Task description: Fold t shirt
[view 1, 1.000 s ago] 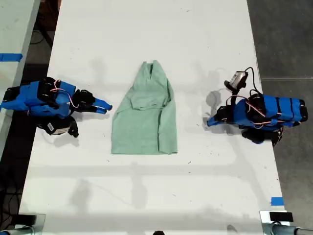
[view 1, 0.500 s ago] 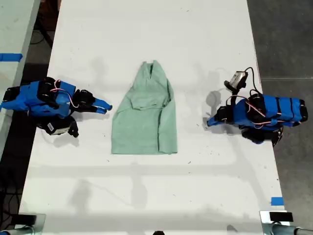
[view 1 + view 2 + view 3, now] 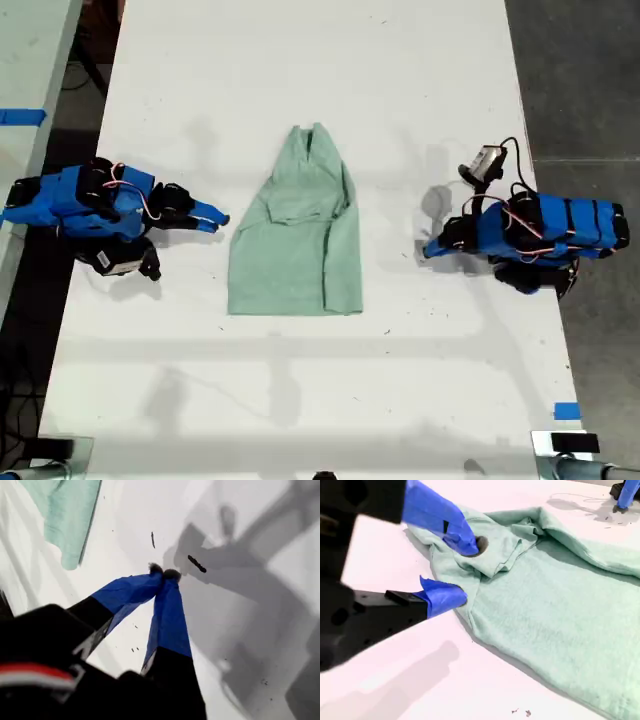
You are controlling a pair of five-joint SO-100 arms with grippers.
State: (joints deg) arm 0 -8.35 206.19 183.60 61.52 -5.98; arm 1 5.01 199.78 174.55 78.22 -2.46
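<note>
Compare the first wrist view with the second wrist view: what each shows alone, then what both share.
Only first: my first gripper up close. Only second: my second gripper, open beside the t shirt folds. Both: the t shirt, the white table and my first gripper, shut.

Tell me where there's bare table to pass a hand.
Bare table lies beyond the t shirt's narrow end and beyond its wide hem. Crowded: the flanks, with my second gripper and my first gripper alongside.
</note>
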